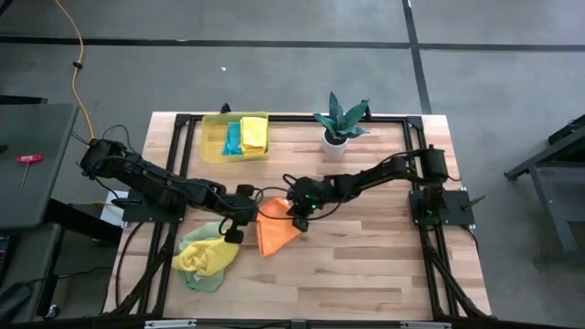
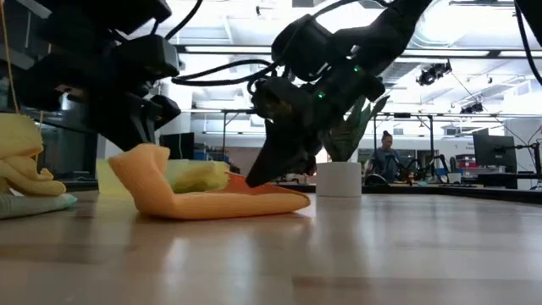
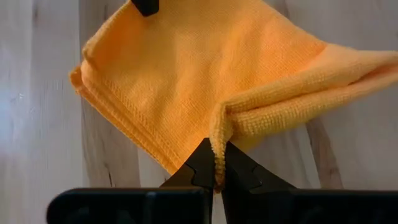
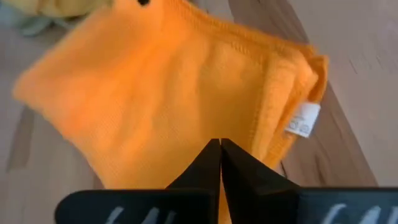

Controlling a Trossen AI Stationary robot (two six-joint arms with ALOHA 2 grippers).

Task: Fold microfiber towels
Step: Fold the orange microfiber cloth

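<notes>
An orange microfiber towel (image 1: 274, 230) lies folded on the wooden table near its middle, with a white label (image 4: 303, 121) at one corner. My left gripper (image 1: 234, 234) is shut on the towel's left end, and my right gripper (image 1: 298, 219) is shut at its right side. A heap of yellow and light green towels (image 1: 205, 260) rests on the table near the front left. More towels, teal and yellow, lie in the yellow bin (image 1: 210, 146) at the far edge. My left gripper pinches a raised fold of the orange towel's edge (image 3: 219, 155) between its two fingertips, slanting down from the table's left. That end (image 2: 140, 163) curls up off the table; the other part lies flat. My right gripper (image 4: 219, 146) meets the towel's top side with its shut fingertips (image 2: 258, 178), slanting down from the table's right. The fingers hide whether a layer is caught between them. Under it the towel lies on the table.
A potted plant in a white pot (image 1: 336, 137) stands at the far edge, right of the bin. Bare wood (image 1: 366, 274) stretches across the near right of the table. A person stands in the room behind the table (image 2: 386, 157).
</notes>
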